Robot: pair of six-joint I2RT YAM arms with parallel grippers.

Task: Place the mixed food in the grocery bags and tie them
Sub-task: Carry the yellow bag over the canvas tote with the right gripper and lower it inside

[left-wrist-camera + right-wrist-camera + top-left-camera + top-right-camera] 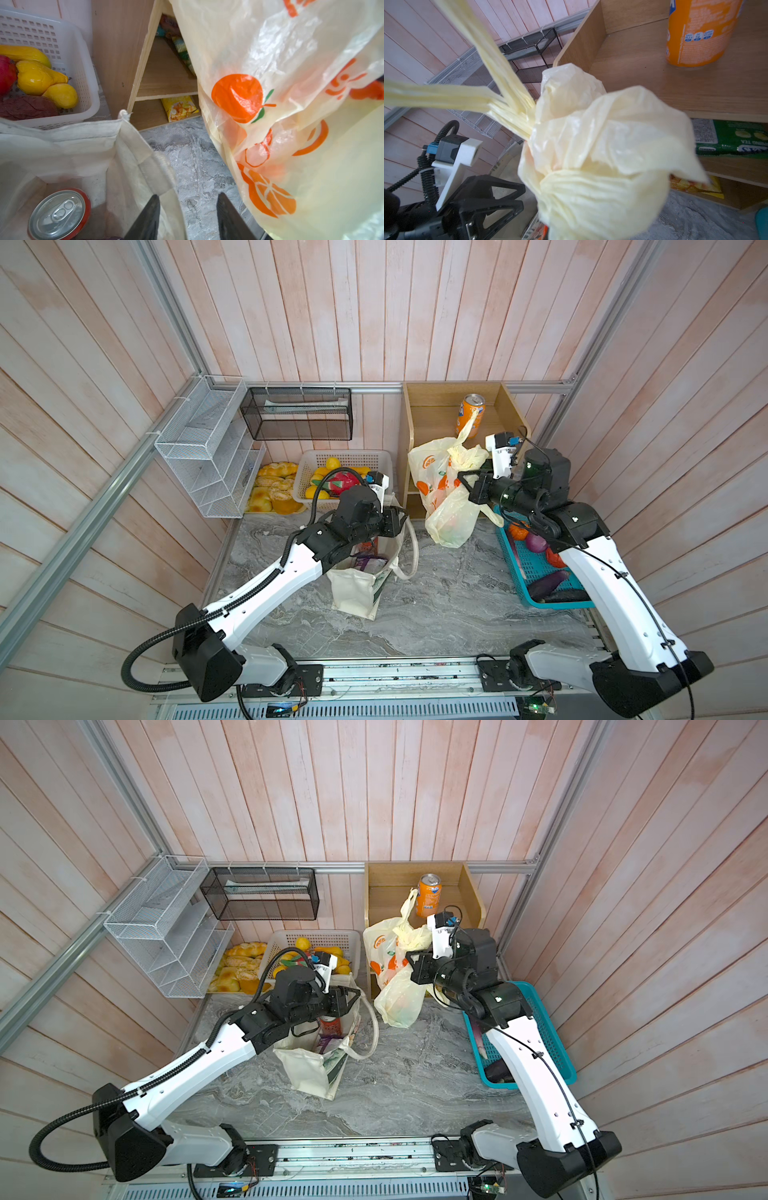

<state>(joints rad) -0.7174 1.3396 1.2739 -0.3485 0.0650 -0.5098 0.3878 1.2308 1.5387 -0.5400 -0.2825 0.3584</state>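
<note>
The cream canvas tote (357,593) (307,1069) stands open on the marble table. A red soda can (59,214) (330,1025) stands upright inside it, beside a purple snack packet (372,562). My left gripper (189,194) (400,520) hovers open over the tote's far rim, and nothing is between its fingers. The pale-yellow plastic bag (432,472) (291,104) printed with oranges hangs by its bunched neck (591,155). My right gripper (467,485) is shut on that neck, and the bag hides its jaws in the right wrist view. The bag's contents only blur through the film.
A wooden shelf unit (419,406) behind the plastic bag carries an orange soda can (471,414) and holds green (733,139) and yellow (178,108) snack packets lower down. A white fruit basket (307,464), bread (274,489), wire racks (208,448) and a blue vegetable basket (536,572) ring the table.
</note>
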